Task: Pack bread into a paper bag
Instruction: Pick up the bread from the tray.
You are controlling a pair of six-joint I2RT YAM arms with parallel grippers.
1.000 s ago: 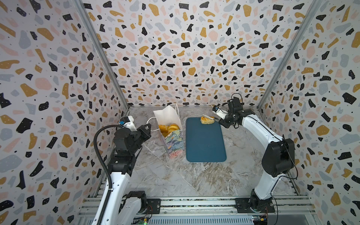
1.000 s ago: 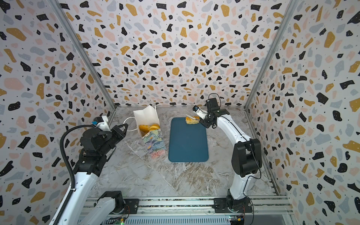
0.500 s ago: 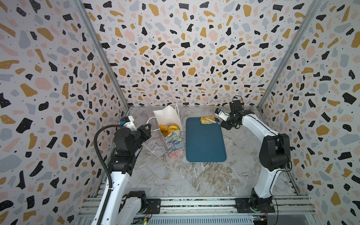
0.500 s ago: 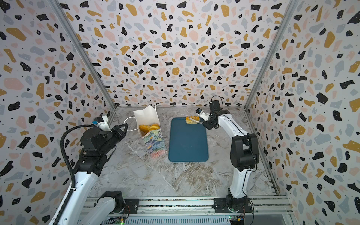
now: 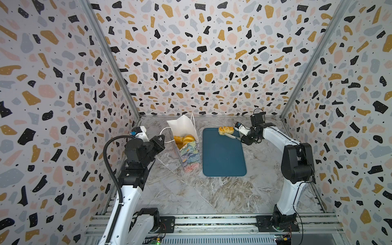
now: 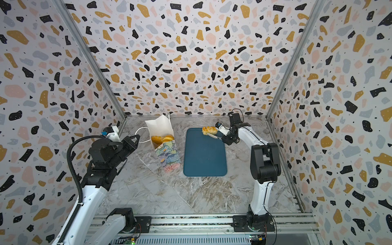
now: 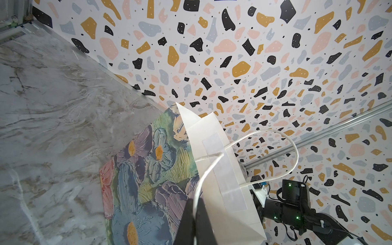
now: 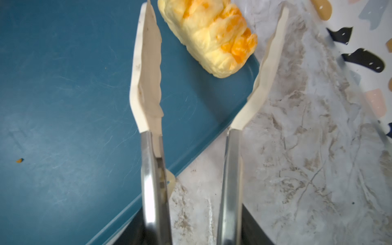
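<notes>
A marbled tabletop (image 5: 191, 191) is seen in both top views, and a dark-teal tray (image 5: 222, 157) is laid on it, reaching from near the far edge toward the middle. Just beside the tray's left edge a tall paper bag (image 5: 191, 154) is stood with its mouth open, and several golden buns (image 5: 184, 139) are seen inside. The bag is steadied by the left gripper (image 7: 196, 214), whose fingers are pressed together on a white cord handle (image 7: 293, 148).

Only one piece is found outside the bag: a striped roll (image 5: 226, 130), laid on the tray's far right corner, close to the rim. Near it the right gripper (image 5: 247, 139) is held, closed on the handles of metal tongs (image 8: 148, 161). The tongs' cream tips (image 8: 146, 70) are spread apart, one over the tray and one over bare marble past the tray's right edge. The roll lies in the gap between them, near their ends and just beside the tray-side tip; contact cannot be told. Its long axis is set obliquely across that gap.

The right arm is much the nearer, and a squeeze across the roll's short side is judged to be needed. A small orange crumb (image 8: 19, 160) is seen on the tray.
</notes>
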